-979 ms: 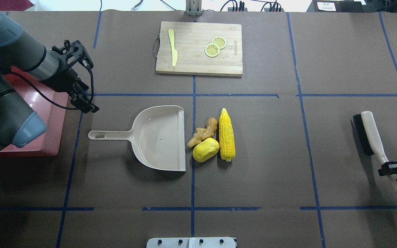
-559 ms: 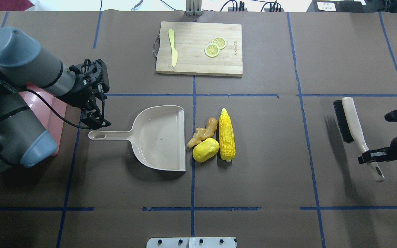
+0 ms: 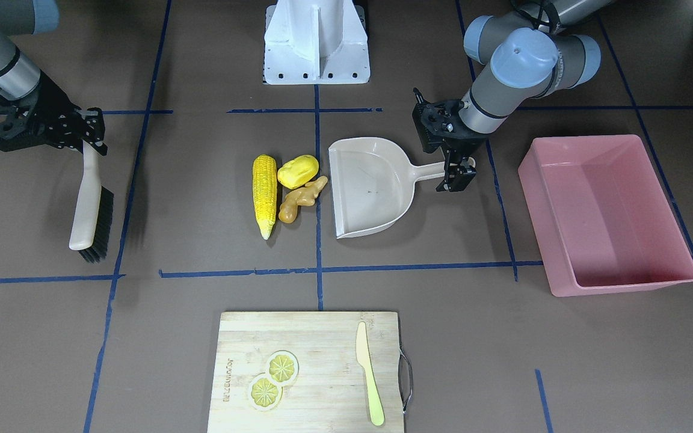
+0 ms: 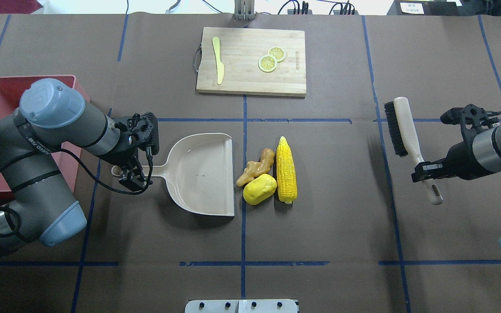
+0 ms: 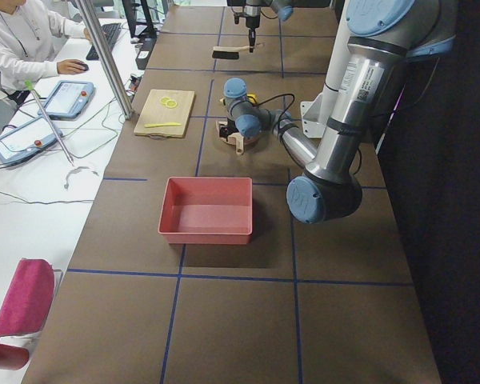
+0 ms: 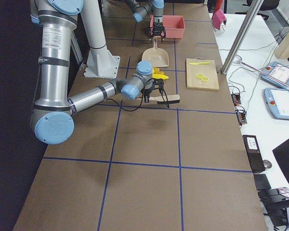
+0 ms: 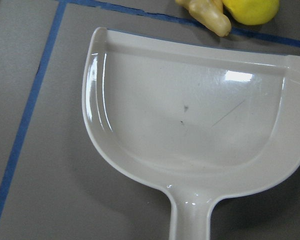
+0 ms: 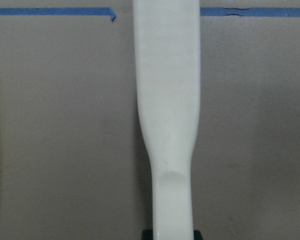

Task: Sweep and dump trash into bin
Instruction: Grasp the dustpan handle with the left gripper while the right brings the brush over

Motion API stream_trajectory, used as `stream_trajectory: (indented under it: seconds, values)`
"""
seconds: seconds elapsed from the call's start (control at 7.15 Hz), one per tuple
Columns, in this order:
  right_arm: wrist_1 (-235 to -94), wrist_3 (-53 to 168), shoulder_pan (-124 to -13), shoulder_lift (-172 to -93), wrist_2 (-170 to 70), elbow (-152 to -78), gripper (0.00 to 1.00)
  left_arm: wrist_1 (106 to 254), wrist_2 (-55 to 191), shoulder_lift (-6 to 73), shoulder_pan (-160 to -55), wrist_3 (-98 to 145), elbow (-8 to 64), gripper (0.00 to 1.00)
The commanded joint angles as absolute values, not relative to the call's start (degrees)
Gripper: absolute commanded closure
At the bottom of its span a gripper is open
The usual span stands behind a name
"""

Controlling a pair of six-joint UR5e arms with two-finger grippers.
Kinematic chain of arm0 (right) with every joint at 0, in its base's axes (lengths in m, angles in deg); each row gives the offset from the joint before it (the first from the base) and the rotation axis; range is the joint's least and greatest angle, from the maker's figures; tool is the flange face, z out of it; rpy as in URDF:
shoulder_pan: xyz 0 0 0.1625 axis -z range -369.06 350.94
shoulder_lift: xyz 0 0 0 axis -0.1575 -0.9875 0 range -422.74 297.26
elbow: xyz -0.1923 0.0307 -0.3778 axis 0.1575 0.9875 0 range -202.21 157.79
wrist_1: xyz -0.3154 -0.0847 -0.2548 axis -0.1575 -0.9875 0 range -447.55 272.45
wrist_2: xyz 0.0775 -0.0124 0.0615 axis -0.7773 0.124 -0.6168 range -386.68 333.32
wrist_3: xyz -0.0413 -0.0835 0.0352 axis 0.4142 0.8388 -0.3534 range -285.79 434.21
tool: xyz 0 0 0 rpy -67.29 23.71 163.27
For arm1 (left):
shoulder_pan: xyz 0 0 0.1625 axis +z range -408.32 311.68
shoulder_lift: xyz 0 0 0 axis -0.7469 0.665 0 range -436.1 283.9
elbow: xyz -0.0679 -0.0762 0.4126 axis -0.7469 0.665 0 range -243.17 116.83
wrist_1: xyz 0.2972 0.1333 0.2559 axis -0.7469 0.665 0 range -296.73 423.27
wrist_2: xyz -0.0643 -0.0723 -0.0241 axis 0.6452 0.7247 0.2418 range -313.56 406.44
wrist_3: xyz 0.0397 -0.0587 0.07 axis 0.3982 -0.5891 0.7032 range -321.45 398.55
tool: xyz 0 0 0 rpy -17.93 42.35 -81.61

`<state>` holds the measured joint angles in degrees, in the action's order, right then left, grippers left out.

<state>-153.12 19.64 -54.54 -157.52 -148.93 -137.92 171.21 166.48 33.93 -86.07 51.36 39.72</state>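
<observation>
The corn cob [image 4: 286, 170], the potato-like lump [image 4: 259, 189] and the ginger root [image 4: 255, 167] lie together just right of the beige dustpan [image 4: 202, 174], at its open edge. My left gripper [image 4: 135, 174] is open, low over the dustpan's handle [image 4: 157, 170], with its jaws on either side. In the left wrist view the pan [image 7: 190, 115] is empty. My right gripper [image 4: 424, 171] is shut on the handle of the brush [image 4: 402, 126], held above the table right of the trash. The pink bin [image 3: 605, 210] sits at the robot's left, partly hidden by the left arm in the overhead view.
A wooden cutting board [image 4: 251, 82] at the far middle holds a pale yellow knife [image 4: 218, 58] and two lemon slices [image 4: 271, 58]. The white robot base [image 3: 316, 42] stands at the near edge. Blue tape lines cross the brown table cover.
My left arm swung right and down from beside the bin to the dustpan handle. My right gripper carried the brush left and farther from the robot, toward the trash.
</observation>
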Motion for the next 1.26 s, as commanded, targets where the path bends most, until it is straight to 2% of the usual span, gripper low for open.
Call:
stream_trajectory:
  seconds: [0.0, 0.28, 0.42, 0.56, 0.7, 0.84, 1.12]
  values:
    - [-156.61, 18.41, -51.97, -153.29, -146.3, -137.61, 1.0, 171.19, 165.97, 32.19, -84.54, 51.29, 39.31, 0.06]
    - [-159.01, 13.77, -48.81, -149.84, -144.2, -137.7, 0.99, 171.2, 165.71, 32.27, -84.36, 51.38, 38.7, 0.09]
    - [-159.01, 13.57, -47.83, -149.66, -143.84, -137.7, 0.99, 171.2, 164.66, 32.27, -84.27, 51.38, 38.61, 0.25]
    - [-159.01, 13.57, -47.3, -149.57, -143.75, -137.7, 0.99, 171.11, 164.13, 32.27, -84.27, 51.38, 38.61, 0.45]
    - [-159.01, 13.13, -46.51, -149.31, -143.14, -137.7, 0.99, 171.11, 164.04, 32.27, -84.27, 51.38, 38.61, 0.7]
    - [-159.1, 10.78, -44.5, -148.7, -142.0, -137.61, 0.99, 170.67, 163.86, 32.35, -84.27, 51.38, 38.61, 0.91]
    - [-159.18, 6.13, -40.37, -146.25, -139.97, -136.48, 0.99, 170.4, 163.17, 32.79, -84.01, 51.38, 38.52, 0.93]
